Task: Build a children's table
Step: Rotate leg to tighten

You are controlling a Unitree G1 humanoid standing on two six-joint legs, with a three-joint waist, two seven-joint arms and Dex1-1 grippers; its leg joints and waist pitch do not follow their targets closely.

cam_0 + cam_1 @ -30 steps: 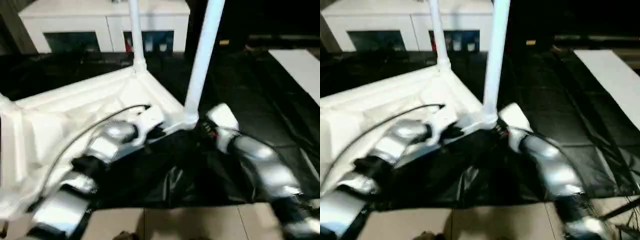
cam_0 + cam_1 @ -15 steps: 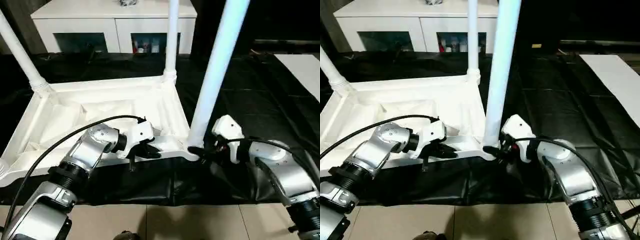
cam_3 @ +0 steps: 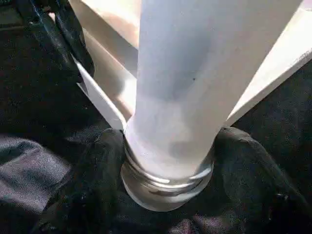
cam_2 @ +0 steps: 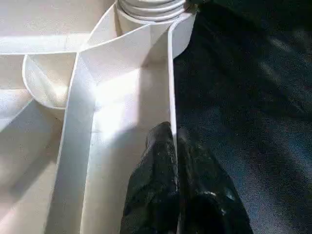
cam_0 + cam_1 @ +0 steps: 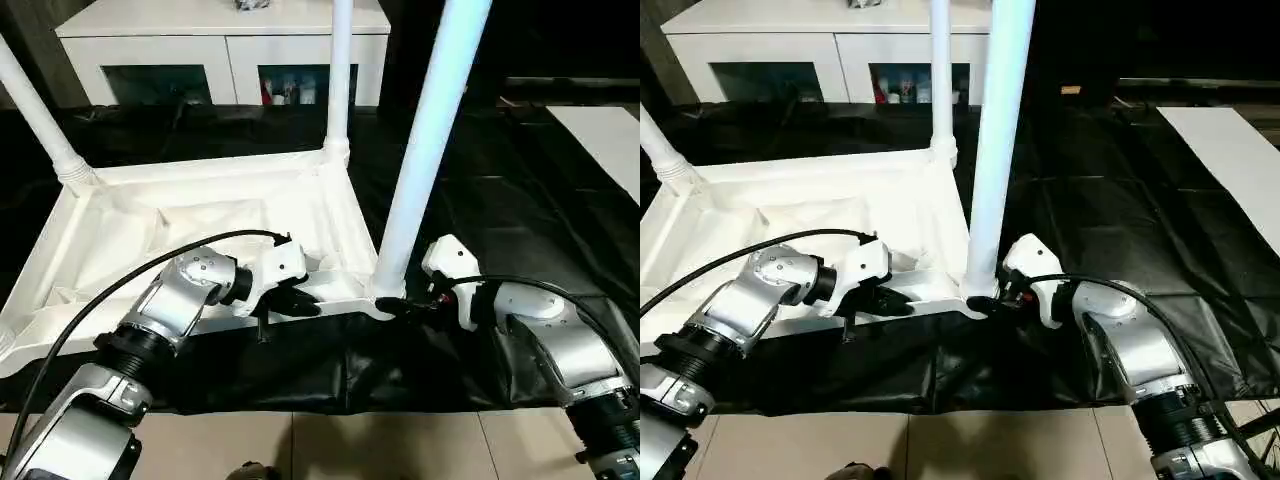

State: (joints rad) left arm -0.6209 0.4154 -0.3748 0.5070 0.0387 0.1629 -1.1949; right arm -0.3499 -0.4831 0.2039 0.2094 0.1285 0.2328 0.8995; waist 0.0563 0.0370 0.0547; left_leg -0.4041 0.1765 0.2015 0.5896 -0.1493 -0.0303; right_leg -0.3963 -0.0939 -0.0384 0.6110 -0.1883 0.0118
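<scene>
My left pincer (image 4: 174, 146) is pressed shut on the thin upright side wall of the white plastic square tabletop (image 5: 180, 225), which lies upside down on the black sheeting (image 5: 520, 180), its ribbed underside facing up; one black finger sits inside the wall and the other outside, with the wall's edge running between them. Just ahead of that pincer, along the same wall, is the round corner socket (image 4: 151, 9) at the tabletop's near right corner. My right pincer (image 3: 168, 161) stands around the base of the long white tapered round leg (image 5: 425, 150) that rises upright from that socket: its two black fingers (image 3: 92, 180) lie one on each side of the leg's threaded foot, close against it, but I cannot tell whether they press on it or merely bracket it. The left pincer's fingers appear beyond the leg in my right wrist's view, still on the wall's edge. Farther from both pincers, a second white leg (image 5: 340, 75) stands in the far right corner socket, and a third white leg (image 5: 40, 115) leans up out of the far left corner. Beyond the tabletop, well apart from my arms, stands a low white cabinet (image 5: 220, 40) with glass-fronted compartments. Pale floor tiles (image 5: 380, 445) show nearest me, below my silver forearms.
</scene>
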